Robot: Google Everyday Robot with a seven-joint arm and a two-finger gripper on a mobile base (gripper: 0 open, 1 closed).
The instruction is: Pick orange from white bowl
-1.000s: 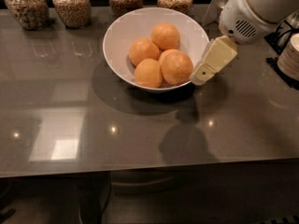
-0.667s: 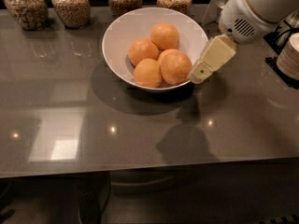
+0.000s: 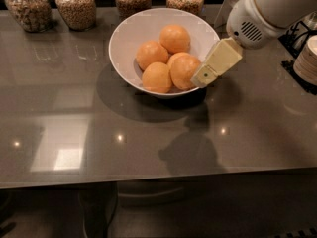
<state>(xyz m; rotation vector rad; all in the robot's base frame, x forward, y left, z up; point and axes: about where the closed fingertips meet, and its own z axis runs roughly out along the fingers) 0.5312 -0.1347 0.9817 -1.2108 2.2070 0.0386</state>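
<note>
On the grey table (image 3: 59,108): the white bowl (image 3: 124,41) stands upright toward the back, a little right of the middle, and its shadow spreads to the left and front.
Bowl's contents: five oranges, packed together and touching one another, all resting inside.
Far side of the pile: the back orange (image 3: 174,37) sits highest, near the far wall.
Left side: the left orange (image 3: 152,54) lies beside the back one, toward the bowl's left wall.
Near side: the front orange (image 3: 157,77) lies against the near wall.
Right side: the right orange (image 3: 184,69) lies beside the front one, nearest the bowl's right rim.
Robot's end: the gripper (image 3: 204,77), cream-coloured, slants down and leftward from the right. Its tip is at the bowl's right rim, just beside the right orange, and whether it touches the fruit cannot be made out.
Grip: whether it is spread or closed cannot be told from this view.
Upper right corner: the arm (image 3: 265,9), a rounded white housing with a vent grille, hangs above the table.
Back edge: four glass jars (image 3: 76,5) of grains stand in a row behind the bowl.
Right edge: a pale stacked object (image 3: 308,58) is partly cut off.
</note>
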